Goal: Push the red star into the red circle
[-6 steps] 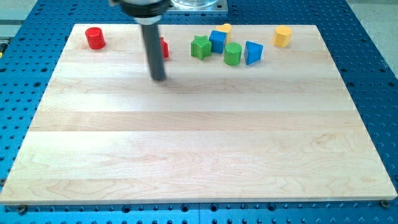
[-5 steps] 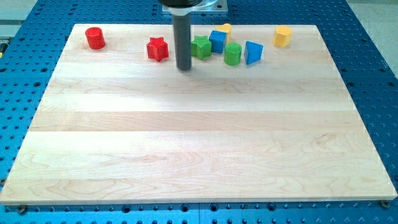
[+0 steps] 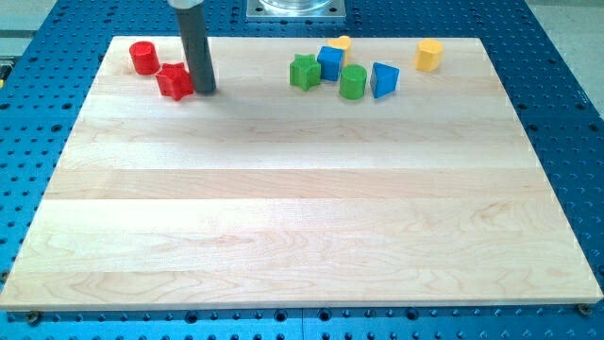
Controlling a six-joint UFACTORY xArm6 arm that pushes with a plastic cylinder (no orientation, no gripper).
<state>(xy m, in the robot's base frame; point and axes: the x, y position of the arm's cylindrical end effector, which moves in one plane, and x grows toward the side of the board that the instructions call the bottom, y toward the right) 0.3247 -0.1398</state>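
The red star (image 3: 174,80) lies near the view's top left on the wooden board (image 3: 302,217). The red circle (image 3: 143,58), a short cylinder, stands just up and left of it, with a small gap or light contact that I cannot tell apart. My tip (image 3: 205,91) is down on the board, touching the star's right side. The dark rod rises from there out of the view's top.
A green star (image 3: 304,72), a blue cube (image 3: 330,61), a green cylinder (image 3: 353,82) and a blue wedge (image 3: 383,80) cluster at the top centre. A yellow block (image 3: 341,42) peeks behind the cube. A yellow cylinder (image 3: 429,55) stands at the top right.
My tip swept left from beside the green star. It pushed the red star left and slightly down, close to the red circle. Other blocks stayed put.
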